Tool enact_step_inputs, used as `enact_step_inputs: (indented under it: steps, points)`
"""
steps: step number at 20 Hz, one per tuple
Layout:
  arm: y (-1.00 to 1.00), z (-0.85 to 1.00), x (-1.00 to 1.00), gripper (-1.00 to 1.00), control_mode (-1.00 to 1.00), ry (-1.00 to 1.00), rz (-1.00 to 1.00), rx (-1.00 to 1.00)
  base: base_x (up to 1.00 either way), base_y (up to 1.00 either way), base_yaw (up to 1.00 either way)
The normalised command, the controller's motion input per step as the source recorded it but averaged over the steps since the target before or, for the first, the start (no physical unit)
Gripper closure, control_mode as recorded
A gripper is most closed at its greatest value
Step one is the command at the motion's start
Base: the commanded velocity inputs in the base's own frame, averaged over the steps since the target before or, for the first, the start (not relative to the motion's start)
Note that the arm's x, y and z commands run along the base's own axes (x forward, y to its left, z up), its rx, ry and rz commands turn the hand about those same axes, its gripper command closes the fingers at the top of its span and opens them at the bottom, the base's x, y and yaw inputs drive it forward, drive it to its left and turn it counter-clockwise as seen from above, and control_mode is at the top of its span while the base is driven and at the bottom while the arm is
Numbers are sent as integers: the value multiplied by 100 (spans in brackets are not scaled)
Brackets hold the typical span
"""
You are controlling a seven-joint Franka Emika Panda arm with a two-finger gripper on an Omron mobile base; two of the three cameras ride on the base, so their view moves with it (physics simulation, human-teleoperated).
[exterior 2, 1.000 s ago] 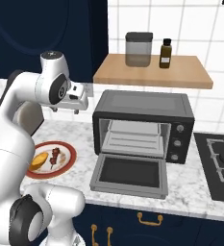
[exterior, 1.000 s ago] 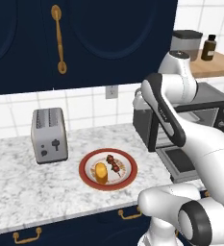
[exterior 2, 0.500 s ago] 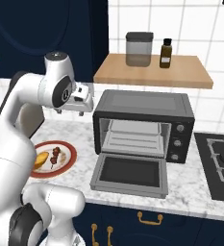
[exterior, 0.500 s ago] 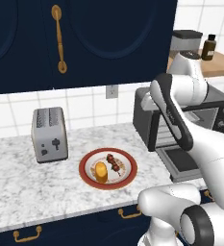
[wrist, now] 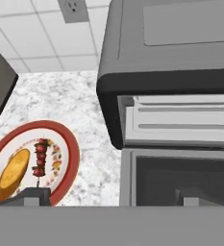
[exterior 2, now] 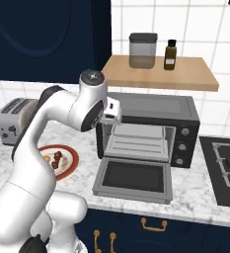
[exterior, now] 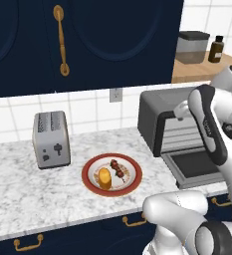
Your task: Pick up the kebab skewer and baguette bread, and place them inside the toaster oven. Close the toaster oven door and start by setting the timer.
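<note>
The kebab skewer (wrist: 40, 159) and baguette bread (wrist: 12, 174) lie untouched on the plate (wrist: 70, 158) as our arm swings toward the open toaster oven (exterior 2: 146, 128), gripper apparently spread empty.

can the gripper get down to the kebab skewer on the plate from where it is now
Probably yes. The kebab skewer lies bare on the plate beside the baguette bread, with nothing over it. The open gripper hangs above the counter between plate and toaster oven.
</note>
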Motion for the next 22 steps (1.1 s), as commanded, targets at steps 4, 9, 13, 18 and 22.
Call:
enact_step_inputs:
  steps: [4, 9, 13, 18, 22]
  points:
    - [-43, -15, 31, -100, -100, -13, 4, 4, 0, 0, 0]
    - [-39, -15, 49, -100, -100, -7, 3, 6, 0, 0, 0]
    - [-50, -24, 59, -100, -100, -7, 0, 5, 0, 0, 0]
    - [-50, -48, 4, -100, -100, -14, 0, 0, 0, 0, 0]
    - [-31, -69, -3, -100, -100, -14, 0, 0, 0, 0, 0]
